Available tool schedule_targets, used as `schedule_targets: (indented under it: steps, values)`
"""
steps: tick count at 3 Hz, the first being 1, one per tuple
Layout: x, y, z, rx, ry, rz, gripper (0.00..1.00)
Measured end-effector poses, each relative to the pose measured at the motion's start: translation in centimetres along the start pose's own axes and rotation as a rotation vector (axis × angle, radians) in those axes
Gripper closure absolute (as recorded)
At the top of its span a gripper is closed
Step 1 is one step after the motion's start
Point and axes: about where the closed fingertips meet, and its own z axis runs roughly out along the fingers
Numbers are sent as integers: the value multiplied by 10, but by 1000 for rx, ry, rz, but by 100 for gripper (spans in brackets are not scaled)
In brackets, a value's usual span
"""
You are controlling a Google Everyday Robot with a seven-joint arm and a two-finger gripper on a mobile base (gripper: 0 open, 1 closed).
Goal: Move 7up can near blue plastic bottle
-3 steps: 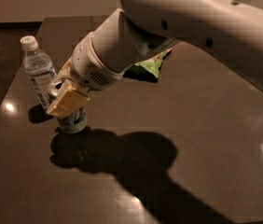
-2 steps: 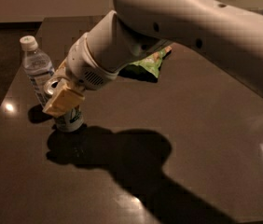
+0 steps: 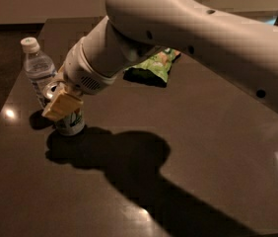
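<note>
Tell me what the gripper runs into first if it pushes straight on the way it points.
The 7up can: the gripper, pointing down-left, is right against its upper part. Below that is the table top. The blue plastic bottle stands just behind, probably off that line.

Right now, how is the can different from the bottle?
The bottle is taller and slimmer; the can is short. The bottle is see-through with a white cap; the can is silvery-green. The gripper is at the can, not the bottle. Both stand upright, close together, on the table.
</note>
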Motion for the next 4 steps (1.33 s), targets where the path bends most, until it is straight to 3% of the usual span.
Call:
schedule_targets:
  steps: [2,3,4]
  values:
    - [1,-4,4,9,12,0,13]
    - [-1,-2,3,11,13,-5,0]
    - [-1,-2,3,11,13,-5,0]
